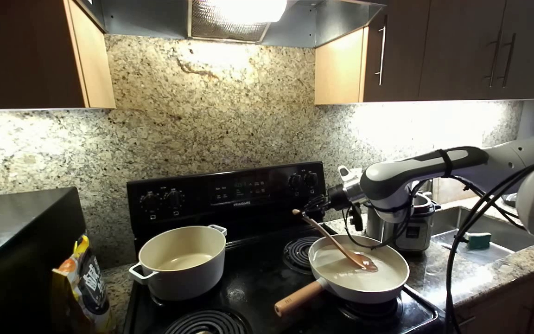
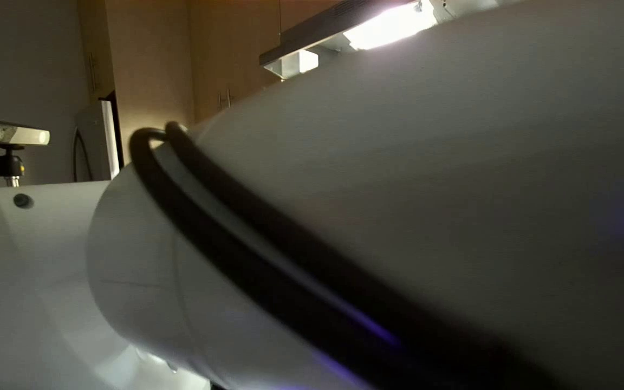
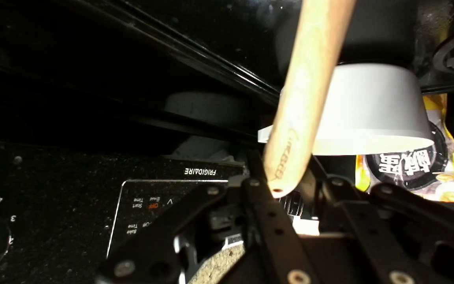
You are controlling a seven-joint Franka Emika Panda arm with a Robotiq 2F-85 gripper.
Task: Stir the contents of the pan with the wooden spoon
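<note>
One wooden spoon [image 1: 335, 242], handle [image 3: 305, 98] gripped between fingers [image 3: 256, 167], bowl [image 1: 363, 263] in pan [image 1: 364, 296].

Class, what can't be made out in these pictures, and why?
Wrist view: the wooden spoon runs off the top edge, bowl unseen.
Wrist view: the white pot hides its floor behind its own wall.
In an exterior view: the arm hides whatever lies behind it.
In an exterior view: the oven display is too small to read.

Speckled stone wall [image 1: 211, 139] between dark cabinets [image 1: 461, 51]
The hood lamp [image 1: 248, 10] glares above a stove [image 1: 257, 283]; a sink [image 1: 508, 229] sits in the counter [image 1: 524, 260]. In an exterior view, a gray wall [image 2: 25, 65] shows beside cupboards [image 2: 152, 54].
</note>
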